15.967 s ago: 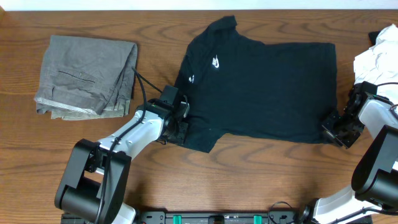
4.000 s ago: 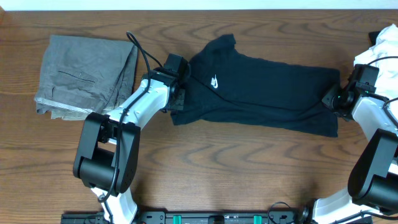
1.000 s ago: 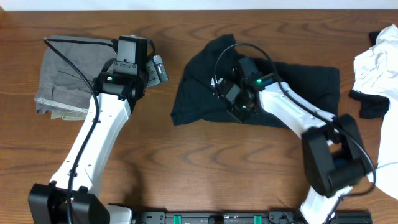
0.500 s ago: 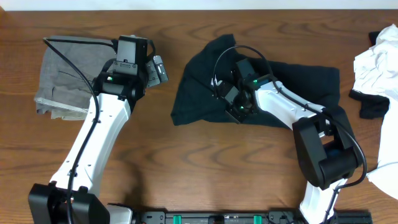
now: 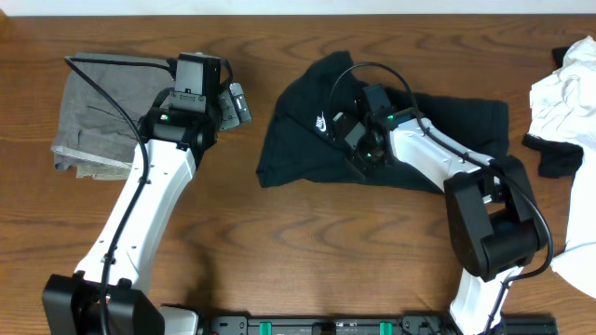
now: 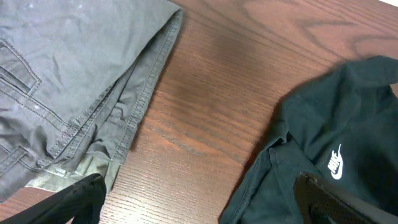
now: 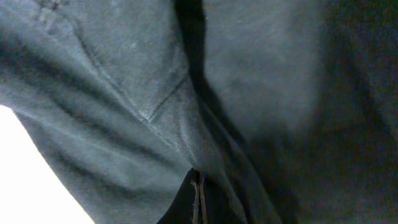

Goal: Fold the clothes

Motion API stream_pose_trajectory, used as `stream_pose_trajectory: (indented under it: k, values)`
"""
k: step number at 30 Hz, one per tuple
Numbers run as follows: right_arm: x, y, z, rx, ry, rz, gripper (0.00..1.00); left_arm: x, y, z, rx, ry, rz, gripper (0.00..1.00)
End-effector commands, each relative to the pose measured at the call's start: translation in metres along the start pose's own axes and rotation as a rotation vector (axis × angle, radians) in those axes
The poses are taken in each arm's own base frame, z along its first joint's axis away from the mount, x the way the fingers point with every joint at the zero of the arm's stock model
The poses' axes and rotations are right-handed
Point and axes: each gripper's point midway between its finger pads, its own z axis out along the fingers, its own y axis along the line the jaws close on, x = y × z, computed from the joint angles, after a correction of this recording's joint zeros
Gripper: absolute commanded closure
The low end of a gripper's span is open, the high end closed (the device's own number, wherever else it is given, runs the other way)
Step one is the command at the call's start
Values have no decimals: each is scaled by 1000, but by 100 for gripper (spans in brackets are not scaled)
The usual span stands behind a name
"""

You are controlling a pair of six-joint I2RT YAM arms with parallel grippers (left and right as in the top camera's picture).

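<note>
Tabletop [image 5: 307,251], centre: black T-shirt [image 5: 447,130], bunched, partly doubled; grey trousers [image 5: 102,102] folded, well apart; my right gripper [image 5: 358,160] clamped on a shirt fold; left gripper [image 5: 237,102] spread, empty; I judge a pull now could drag both layers, skewing the fold.

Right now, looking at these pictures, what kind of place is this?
Probably a robotics lab or test bench: a wooden table, a left arm and right arm based at its near edge, and grey trousers and a black T-shirt laid out on it.
</note>
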Motion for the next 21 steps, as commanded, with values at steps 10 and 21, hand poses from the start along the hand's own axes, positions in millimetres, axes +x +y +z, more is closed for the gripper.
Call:
stream_pose_trajectory:
  k: [10, 21]
  values:
    - [-17, -19, -4, 56, -64, 14, 99, -4, 1, -1, -4, -9, -6, 2]
    - [-13, -38, -6, 161, -34, 17, 98, -4, 1, -1, -4, -9, -6, 2]
